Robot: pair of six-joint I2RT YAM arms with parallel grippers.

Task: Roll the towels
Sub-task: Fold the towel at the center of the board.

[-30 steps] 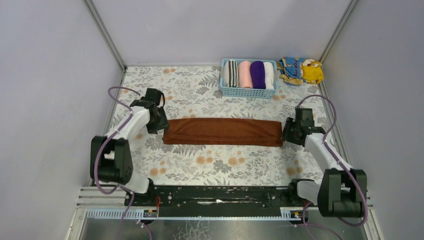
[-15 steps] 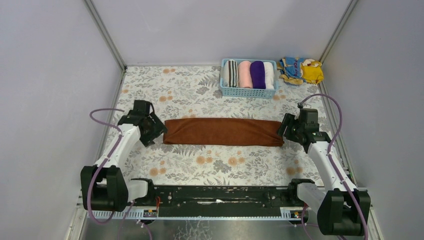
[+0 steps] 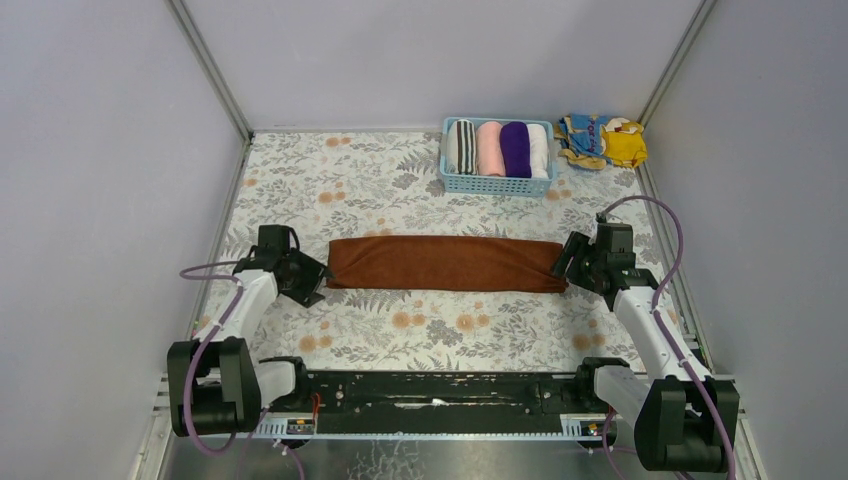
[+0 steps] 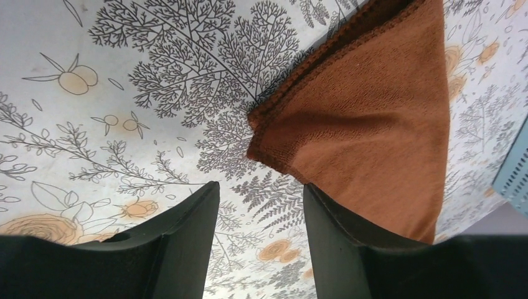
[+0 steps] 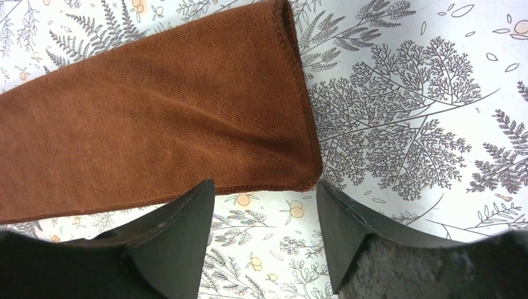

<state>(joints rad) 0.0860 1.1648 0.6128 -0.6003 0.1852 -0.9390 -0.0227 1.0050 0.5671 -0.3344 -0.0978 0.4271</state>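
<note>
Rust-brown terry towel (image 3: 447,264) lies as a long folded strip on floral-print counter (image 3: 400,180). Left jaws spread, empty, beside its left end; right jaws likewise at its right end.

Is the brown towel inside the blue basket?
No, the brown towel lies folded on the table, out in front of the basket.

Pale grey walls (image 3: 420,60), floral-print tabletop (image 3: 330,170)
</note>
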